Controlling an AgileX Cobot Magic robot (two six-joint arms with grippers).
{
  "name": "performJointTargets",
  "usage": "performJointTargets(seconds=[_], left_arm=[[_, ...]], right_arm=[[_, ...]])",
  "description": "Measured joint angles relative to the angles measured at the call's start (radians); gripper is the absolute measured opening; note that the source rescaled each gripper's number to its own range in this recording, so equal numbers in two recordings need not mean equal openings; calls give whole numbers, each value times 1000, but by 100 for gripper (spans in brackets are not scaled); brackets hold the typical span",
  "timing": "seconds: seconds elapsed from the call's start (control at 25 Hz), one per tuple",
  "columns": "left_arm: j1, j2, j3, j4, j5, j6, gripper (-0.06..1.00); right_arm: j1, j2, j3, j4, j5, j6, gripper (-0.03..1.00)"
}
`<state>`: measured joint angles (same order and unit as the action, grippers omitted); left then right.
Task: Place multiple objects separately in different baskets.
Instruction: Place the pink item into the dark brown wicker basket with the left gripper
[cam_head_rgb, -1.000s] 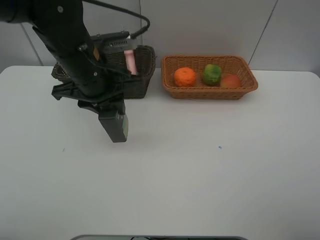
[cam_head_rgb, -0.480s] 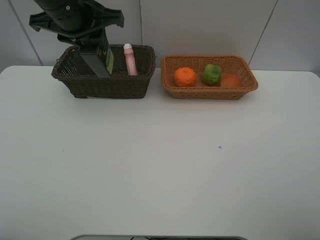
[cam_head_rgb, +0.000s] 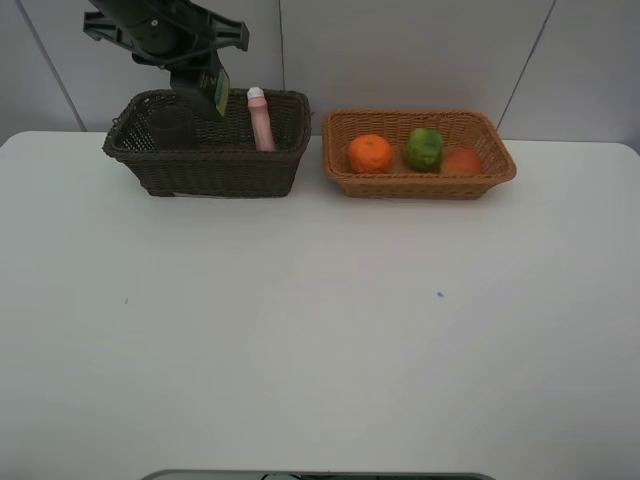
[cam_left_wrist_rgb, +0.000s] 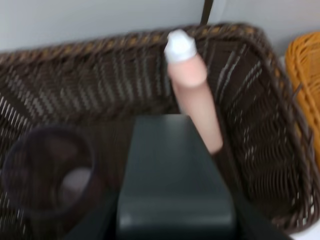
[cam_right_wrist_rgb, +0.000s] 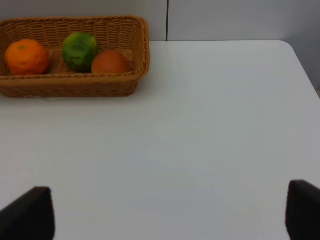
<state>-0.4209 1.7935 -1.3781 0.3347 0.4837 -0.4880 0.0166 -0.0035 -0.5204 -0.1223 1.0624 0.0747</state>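
My left gripper (cam_head_rgb: 200, 80) is shut on the dark box and holds it tilted over the dark brown basket (cam_head_rgb: 210, 172). The left wrist view shows the box (cam_left_wrist_rgb: 175, 175) above the basket's inside (cam_left_wrist_rgb: 250, 130). In that basket lie the pink white-capped bottle (cam_head_rgb: 260, 120) (cam_left_wrist_rgb: 192, 95) and the mauve cup (cam_head_rgb: 170, 124) (cam_left_wrist_rgb: 50, 170). The light tan basket (cam_head_rgb: 420, 185) (cam_right_wrist_rgb: 75, 86) holds the tangerine (cam_head_rgb: 370, 153) (cam_right_wrist_rgb: 26, 56), the green fruit (cam_head_rgb: 424, 148) (cam_right_wrist_rgb: 80, 50) and the peach (cam_head_rgb: 462, 161) (cam_right_wrist_rgb: 110, 62). My right gripper (cam_right_wrist_rgb: 165, 217) stands open over bare table with nothing between its fingers.
The white table (cam_head_rgb: 330, 330) stretches in front of both baskets. A grey wall stands right behind them. The two baskets sit side by side with a narrow gap between them. The right arm is out of the exterior high view.
The left arm has lifted the dark box from low over the table and carried it back over the dark brown basket. The right gripper has not moved.
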Motion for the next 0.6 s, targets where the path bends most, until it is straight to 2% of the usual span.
performJointTargets(seconds=[0.12,0.24,0.6], left_arm=[[2,34,-2,25,-87,2,49],[10,71,-2,31,-128,2,49],[21,169,-2,32,-133,2,49]], right_arm=[[0,0,0,0,0,0,95],[0,0,0,0,0,0,95],[0,0,0,0,0,0,95]])
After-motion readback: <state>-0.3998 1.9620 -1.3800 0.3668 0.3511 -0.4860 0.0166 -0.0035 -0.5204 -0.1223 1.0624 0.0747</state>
